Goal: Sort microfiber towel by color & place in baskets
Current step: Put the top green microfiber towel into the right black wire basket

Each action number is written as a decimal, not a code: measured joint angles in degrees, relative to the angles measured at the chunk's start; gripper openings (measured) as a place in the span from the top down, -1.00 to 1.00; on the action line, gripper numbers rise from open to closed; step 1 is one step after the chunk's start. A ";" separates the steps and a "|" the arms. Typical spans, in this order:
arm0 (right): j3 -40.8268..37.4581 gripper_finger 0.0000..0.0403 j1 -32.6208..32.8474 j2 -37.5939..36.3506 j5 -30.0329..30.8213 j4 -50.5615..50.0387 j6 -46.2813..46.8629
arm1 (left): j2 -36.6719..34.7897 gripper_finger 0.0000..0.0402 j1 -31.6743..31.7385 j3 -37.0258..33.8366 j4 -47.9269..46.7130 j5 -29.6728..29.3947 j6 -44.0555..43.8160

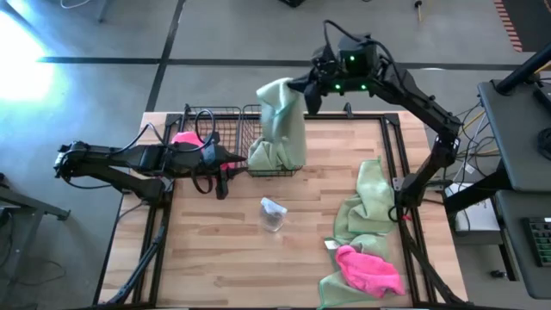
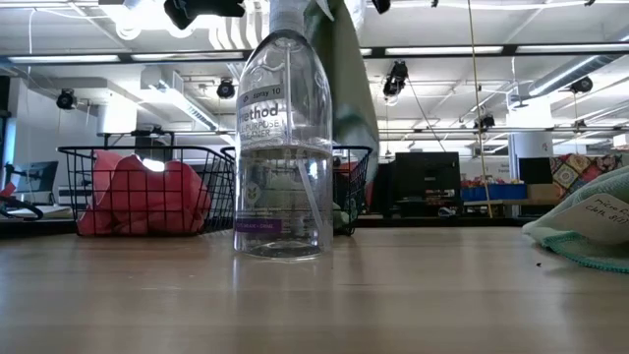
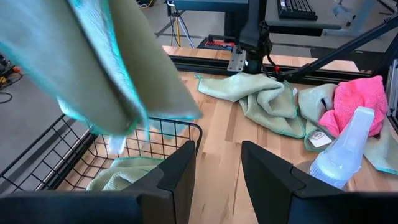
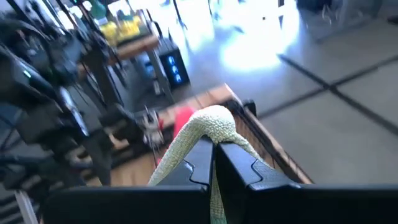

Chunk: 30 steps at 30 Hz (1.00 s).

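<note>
My right gripper (image 1: 303, 89) is over the table's far edge, shut on a pale green towel (image 1: 284, 120) that hangs down over the right wire basket (image 1: 255, 169). Green cloth (image 3: 124, 177) lies on that basket's floor. The left basket (image 1: 200, 115) holds a hot pink towel (image 1: 185, 138). My left gripper (image 3: 217, 180) is open and holds nothing; it is just near of the baskets (image 1: 222, 176). Near the right edge, more green towels (image 1: 368, 202) and a pink one (image 1: 370, 269) lie on the table. My right gripper pinches a bunched fold at the top of the green towel (image 4: 214, 124) between its two fingers, and the fold bulges out past the fingertips (image 4: 202, 163). The towel hangs below the gripper, with its lower end (image 1: 267, 155) hanging free over the right basket.
A clear spray bottle (image 1: 273, 213) stands upright at the middle of the table, in front of the baskets in the low view (image 2: 283, 147). The black tube frame (image 1: 398, 155) runs along the table's edges. Bare wood (image 1: 215, 250) shows on the near left.
</note>
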 joint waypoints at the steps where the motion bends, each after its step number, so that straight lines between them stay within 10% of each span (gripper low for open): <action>1: 0.03 0.96 0.04 0.05 0.00 1.28 0.22 | 0.00 0.42 0.00 0.00 0.00 0.02 0.02; 30: 14.37 0.95 -0.02 11.75 -3.68 18.50 8.12 | 0.00 0.42 0.00 -0.05 -2.21 0.02 1.53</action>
